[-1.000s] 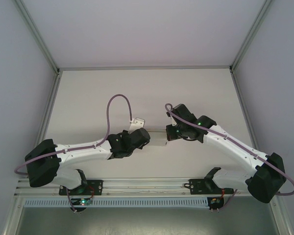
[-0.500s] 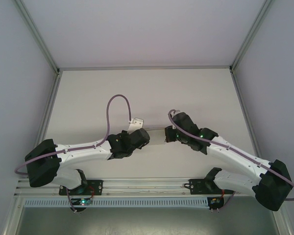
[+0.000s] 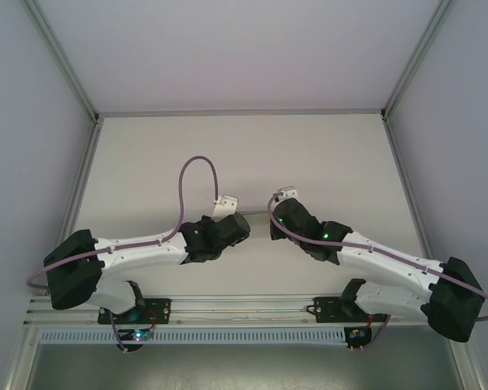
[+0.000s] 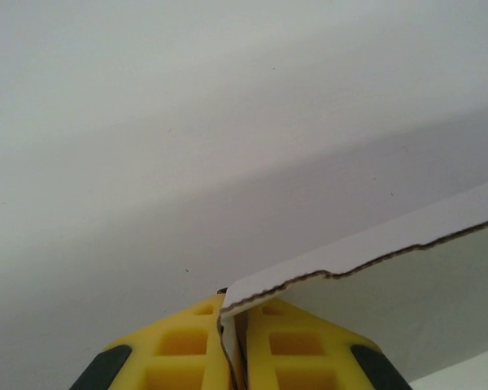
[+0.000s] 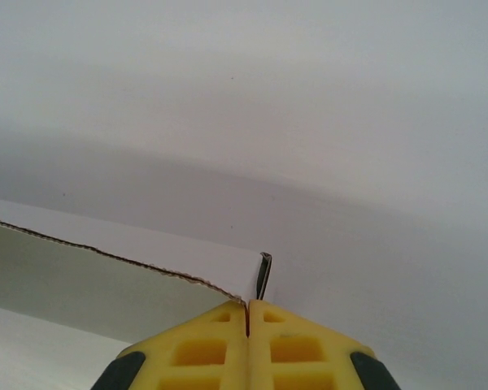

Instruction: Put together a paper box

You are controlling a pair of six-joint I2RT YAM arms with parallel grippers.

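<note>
The paper box [image 3: 257, 216] is a white paperboard piece held above the table between my two grippers, and from above it shows as a narrow strip. My left gripper [image 3: 237, 223] is shut on its left end. In the left wrist view the yellow fingers [image 4: 187, 345] pinch a torn-looking board edge, and a panel of the paper box [image 4: 407, 284] runs off to the right. My right gripper [image 3: 275, 219] is shut on the other end. In the right wrist view the gripper [image 5: 247, 309] clamps a corner, and the paper box [image 5: 106, 280] stretches left.
A white table [image 3: 244, 154] lies beyond both arms, walled in by grey panels and an aluminium frame [image 3: 240, 112]. A slotted rail [image 3: 244, 302] with the arm bases runs along the near edge. A purple cable [image 3: 197, 162] loops above the left wrist.
The right arm's wrist has turned, with its gripper barely shifting. The box now shows narrower from above. The left arm has barely moved.
</note>
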